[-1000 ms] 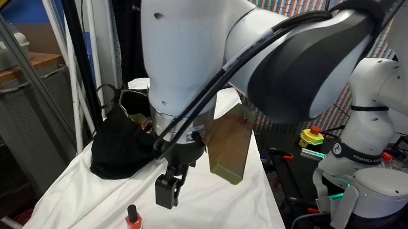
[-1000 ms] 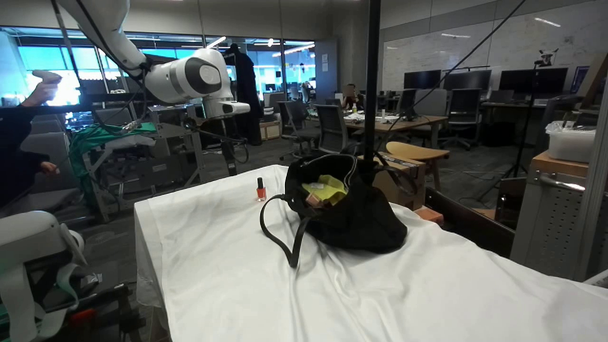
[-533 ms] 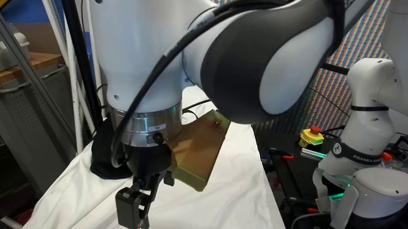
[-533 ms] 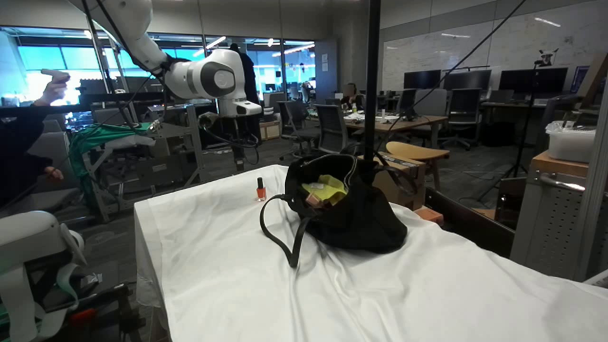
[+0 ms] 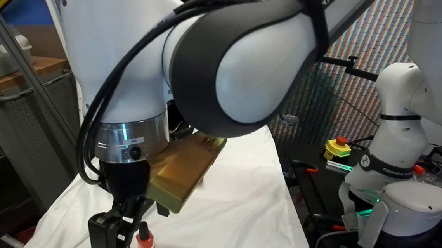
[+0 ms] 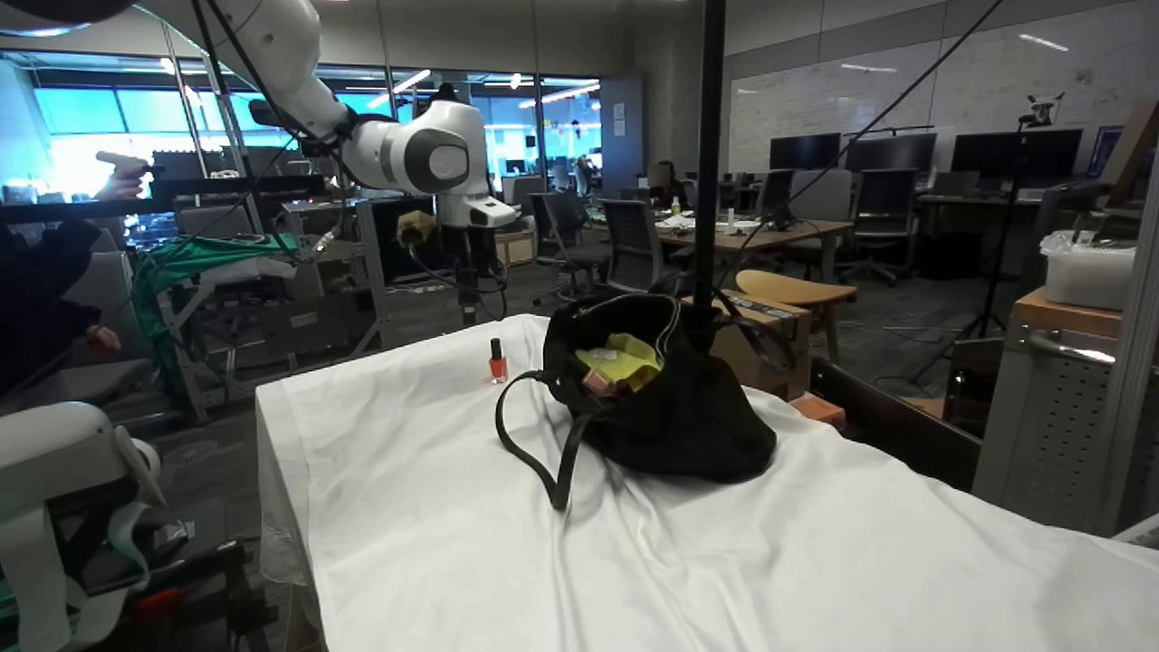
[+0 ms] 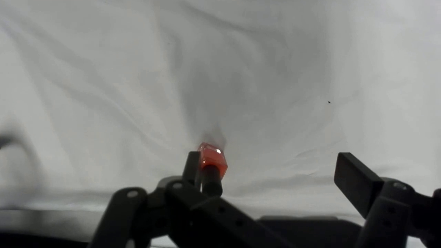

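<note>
A small bottle of red nail polish (image 7: 213,158) with a black cap stands upright on the white cloth; it shows in both exterior views, the bottle (image 5: 146,245) and again the bottle (image 6: 498,367). My gripper (image 7: 270,168) is wide open above the cloth, holding nothing. In the wrist view the bottle lies close beside the left finger (image 7: 191,168), on the inner side, far from the right finger (image 7: 356,182). Whether finger and bottle touch I cannot tell. An exterior view shows the gripper's lower end higher in the picture than the bottle's cap.
A black bag (image 6: 679,426) with an open top stands on the cloth-covered table (image 6: 435,507), a yellow-green item (image 6: 627,360) inside and its strap (image 6: 563,471) lying forward. Another white arm (image 5: 399,146) and a yellow stop button (image 5: 337,148) are beside the table.
The arm has swept across toward the bottle, leftward in an exterior view and rightward in an exterior view. The jaws stay open. Bottle and bag have not moved.
</note>
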Controlling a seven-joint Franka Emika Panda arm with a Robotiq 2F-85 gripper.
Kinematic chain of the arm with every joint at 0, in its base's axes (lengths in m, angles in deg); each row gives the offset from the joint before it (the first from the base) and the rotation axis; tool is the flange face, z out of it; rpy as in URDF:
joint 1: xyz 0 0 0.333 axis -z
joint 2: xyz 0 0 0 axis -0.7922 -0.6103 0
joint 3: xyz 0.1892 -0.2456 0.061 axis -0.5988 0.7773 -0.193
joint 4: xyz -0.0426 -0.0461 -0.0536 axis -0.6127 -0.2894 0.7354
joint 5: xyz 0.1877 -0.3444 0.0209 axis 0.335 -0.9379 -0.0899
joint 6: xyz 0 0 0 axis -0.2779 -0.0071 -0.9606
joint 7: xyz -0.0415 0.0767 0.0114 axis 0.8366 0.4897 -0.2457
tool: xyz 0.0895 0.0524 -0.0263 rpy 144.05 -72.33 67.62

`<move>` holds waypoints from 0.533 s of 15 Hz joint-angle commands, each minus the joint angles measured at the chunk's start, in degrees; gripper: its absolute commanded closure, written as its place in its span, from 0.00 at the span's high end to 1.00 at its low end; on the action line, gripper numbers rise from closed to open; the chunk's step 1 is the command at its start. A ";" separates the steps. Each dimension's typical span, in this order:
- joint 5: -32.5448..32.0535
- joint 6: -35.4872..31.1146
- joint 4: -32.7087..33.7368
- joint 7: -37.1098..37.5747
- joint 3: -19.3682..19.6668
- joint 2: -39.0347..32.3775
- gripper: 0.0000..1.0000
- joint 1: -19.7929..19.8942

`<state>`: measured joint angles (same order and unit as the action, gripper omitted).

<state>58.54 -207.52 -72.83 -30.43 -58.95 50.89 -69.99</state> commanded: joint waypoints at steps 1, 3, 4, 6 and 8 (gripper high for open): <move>2.69 0.42 5.02 -1.81 1.18 -4.10 1.00 -0.27; 3.37 0.72 5.95 -1.98 1.64 -5.39 1.00 0.03; 3.46 0.62 6.28 -1.83 1.98 -6.01 1.00 0.06; 4.11 0.89 6.75 -1.89 2.54 -6.88 1.00 0.43; 4.86 0.89 7.00 -2.00 2.93 -7.74 1.00 0.76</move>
<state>61.08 -207.48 -68.72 -30.87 -56.64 45.18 -69.56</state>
